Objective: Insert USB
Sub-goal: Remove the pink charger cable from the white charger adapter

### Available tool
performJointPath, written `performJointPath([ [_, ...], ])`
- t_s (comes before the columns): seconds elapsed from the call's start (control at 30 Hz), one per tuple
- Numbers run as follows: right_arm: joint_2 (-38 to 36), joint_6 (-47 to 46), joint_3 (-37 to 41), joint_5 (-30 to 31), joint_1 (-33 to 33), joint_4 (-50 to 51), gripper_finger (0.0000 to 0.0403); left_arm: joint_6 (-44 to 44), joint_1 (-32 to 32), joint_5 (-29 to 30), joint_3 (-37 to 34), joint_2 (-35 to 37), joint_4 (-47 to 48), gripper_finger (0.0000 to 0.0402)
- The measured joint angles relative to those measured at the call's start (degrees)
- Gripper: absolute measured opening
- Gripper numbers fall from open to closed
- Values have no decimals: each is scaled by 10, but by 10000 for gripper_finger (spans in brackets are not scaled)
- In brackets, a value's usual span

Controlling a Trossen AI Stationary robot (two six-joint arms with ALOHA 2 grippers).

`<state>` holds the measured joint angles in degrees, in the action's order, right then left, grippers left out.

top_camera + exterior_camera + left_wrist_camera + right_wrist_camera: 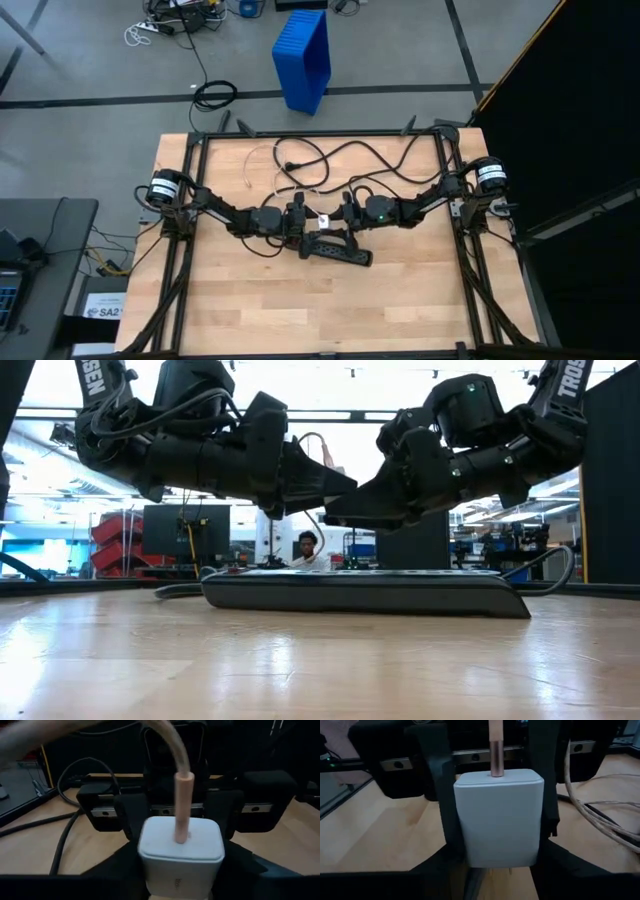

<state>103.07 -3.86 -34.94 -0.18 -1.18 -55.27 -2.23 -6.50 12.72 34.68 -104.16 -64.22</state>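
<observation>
Centre crowded: left gripper point(298, 218) and right gripper point(345, 214) nose to nose around white charger block point(323, 221), black power strip point(337, 250) beneath; black cord point(350, 160) loops behind; near boards bare

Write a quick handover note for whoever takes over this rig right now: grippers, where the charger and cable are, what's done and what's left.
Left gripper and right gripper meet mid-table, both around the white charger block; whether either one grips it is unclear.
The block hangs over the black power strip, prongs down.
The USB cable already sits plugged into the block's top.
Left: seat the block in a strip socket, then release.
</observation>
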Motion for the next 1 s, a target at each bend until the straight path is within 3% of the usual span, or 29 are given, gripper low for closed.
performJointPath([
  [0.1, -2, -1, -2, 10, 1, 4, 144, 1, -1, 1, -10, 16, 7, 288],
  [0.23, -3, -1, -3, 12, 1, 11, 144, 1, -1, 3, -32, 50, 7, 304],
  [0.67, -2, 5, -2, -2, 1, 16, 144, 4, 0, 18, -48, 73, -48, 218],
  [1.0, -2, 6, -1, -10, 1, 17, 144, 20, 1, 22, -40, 73, -63, 201],
])
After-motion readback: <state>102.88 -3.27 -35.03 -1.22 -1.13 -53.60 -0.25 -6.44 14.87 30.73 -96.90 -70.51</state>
